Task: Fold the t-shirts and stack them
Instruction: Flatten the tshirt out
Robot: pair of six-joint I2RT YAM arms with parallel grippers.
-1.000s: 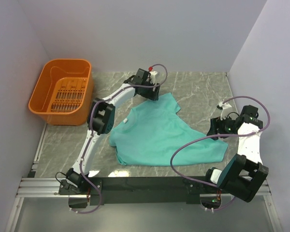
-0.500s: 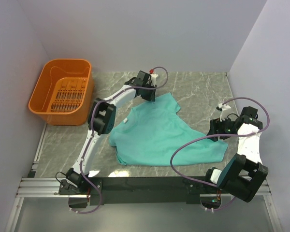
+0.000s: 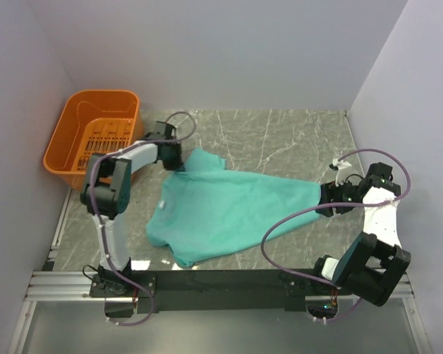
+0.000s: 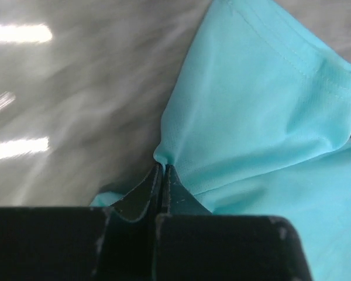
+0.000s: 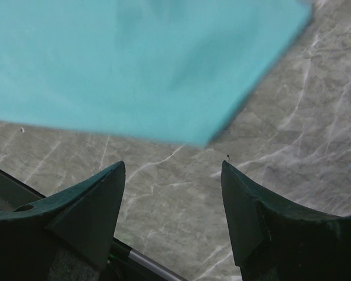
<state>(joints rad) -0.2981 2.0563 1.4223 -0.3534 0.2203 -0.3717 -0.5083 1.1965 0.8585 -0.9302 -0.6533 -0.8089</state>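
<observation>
Orange plastic is seen at the far left of the top view, where the slotted basket (image 3: pixel 60 140) is set on the grey marbled table (image 3: pixel 288 136). Just right of it, the left gripper (image 3: pixel 179 164) is placed at the far left corner of the teal t-shirt (image 3: pixel 229 210), which is spread, rumpled, across the middle of the table. Its grip cannot be judged from above. In the left wrist view the two black tips are shown pressed together on a pinch of cloth, with a stitched hem fanned out beyond them. At the shirt's right tip the right gripper (image 3: pixel 329 201) is found. Only in the right wrist view are its fingers (image 5: pixel 88 211) shown spread wide with nothing between them, the blurred cloth corner lying just beyond the tips.
</observation>
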